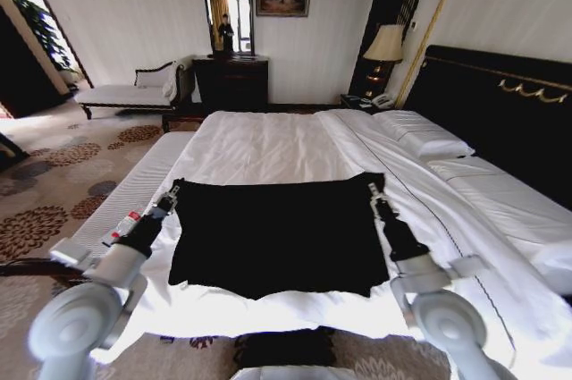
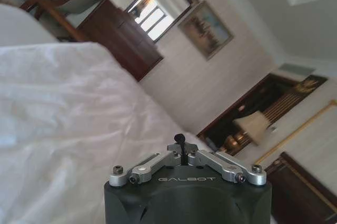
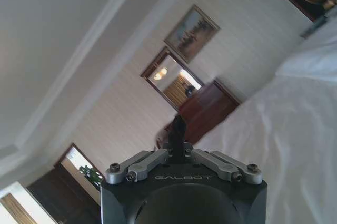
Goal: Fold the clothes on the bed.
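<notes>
The clothes are one black T-shirt [image 1: 277, 237] held stretched in the air above the white bed [image 1: 268, 143], close to its near edge. My left gripper [image 1: 170, 197] sits at the shirt's far left corner and my right gripper [image 1: 374, 192] at its far right corner. Both corners rise slightly toward the fingertips. In the left wrist view the left gripper [image 2: 180, 140] is shut, with a thin dark sliver at its tip above the white sheet. In the right wrist view the right gripper [image 3: 177, 129] is shut on a dark fold of fabric.
White pillows [image 1: 424, 134] and a tall dark headboard [image 1: 500, 103] line the bed's right side. A lamp [image 1: 386, 45] stands on a nightstand in the far corner. A dark dresser [image 1: 231, 80] and a chaise [image 1: 134, 94] stand by the far wall. Patterned carpet [image 1: 63, 174] lies to the left.
</notes>
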